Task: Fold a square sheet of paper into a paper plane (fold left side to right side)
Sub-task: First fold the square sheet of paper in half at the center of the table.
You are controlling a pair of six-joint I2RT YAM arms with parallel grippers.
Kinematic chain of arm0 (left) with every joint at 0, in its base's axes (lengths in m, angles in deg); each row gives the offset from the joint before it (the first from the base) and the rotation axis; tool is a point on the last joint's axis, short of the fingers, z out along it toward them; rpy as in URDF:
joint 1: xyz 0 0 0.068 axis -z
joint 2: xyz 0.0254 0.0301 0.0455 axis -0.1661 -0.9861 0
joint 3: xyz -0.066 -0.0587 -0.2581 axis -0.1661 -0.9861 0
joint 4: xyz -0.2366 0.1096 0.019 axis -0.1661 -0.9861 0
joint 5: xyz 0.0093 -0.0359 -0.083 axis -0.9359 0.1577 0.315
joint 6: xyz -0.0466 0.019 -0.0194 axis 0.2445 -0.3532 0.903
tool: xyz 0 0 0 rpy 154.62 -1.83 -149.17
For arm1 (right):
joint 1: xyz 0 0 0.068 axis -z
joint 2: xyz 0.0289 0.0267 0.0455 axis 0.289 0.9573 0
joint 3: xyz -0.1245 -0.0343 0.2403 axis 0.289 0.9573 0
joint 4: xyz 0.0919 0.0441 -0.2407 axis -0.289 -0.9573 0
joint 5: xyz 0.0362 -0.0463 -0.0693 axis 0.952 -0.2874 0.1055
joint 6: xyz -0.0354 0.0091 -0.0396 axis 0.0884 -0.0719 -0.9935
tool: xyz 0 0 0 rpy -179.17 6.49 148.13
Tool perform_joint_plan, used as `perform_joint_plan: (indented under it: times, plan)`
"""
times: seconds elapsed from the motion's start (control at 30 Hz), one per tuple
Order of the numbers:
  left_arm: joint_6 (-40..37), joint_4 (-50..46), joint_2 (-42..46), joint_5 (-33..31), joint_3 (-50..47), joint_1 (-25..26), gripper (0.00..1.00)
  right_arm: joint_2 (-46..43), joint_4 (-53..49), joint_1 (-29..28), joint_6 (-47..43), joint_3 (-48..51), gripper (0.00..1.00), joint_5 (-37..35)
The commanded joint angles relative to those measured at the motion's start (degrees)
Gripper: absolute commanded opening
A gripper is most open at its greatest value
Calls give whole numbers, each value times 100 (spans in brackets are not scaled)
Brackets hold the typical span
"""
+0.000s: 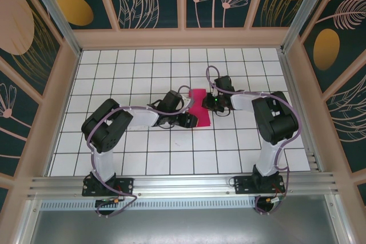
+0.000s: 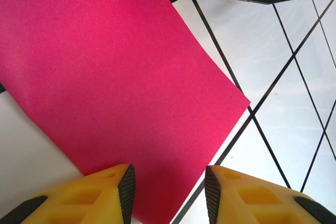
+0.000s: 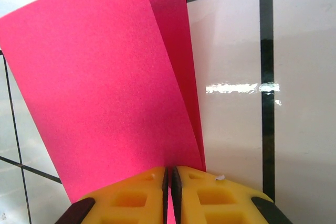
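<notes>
So the paper (image 1: 199,102) sits on the table (image 1: 143,152), about mid-table, right between the two grippers. From the top view we see it as a narrow pink rectangle with square corners. Its long axis runs from the near side toward the far wall, and the far end leans a bit to the left.

On the right wrist cam we see the paper (image 3: 105,87) is doubled over. There are two layers, and the lower one peeks out along the right edge of the top one. The right gripper (image 3: 169,192) is clamped tight on the paper's near edge, pinching both layers, and the sheet stretches away from the fingertips.

On the left wrist cam, the left gripper (image 2: 169,192) has its fingers spread apart and grips nothing. We see the paper (image 2: 115,77) lying flat on the tiles, with its edge under the gap and one corner pointing right.
</notes>
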Motion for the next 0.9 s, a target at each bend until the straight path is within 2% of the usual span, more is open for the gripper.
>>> perform_joint_plan:
  times: [0.0,0.87]
  plan:
    - [-16,-644,-35,233,-223,186,43,331,-605,-90,-87,69,17,-186]
    - [309,-459,124,109,-490,591,46,349,-575,-108,-78,85,17,-160]
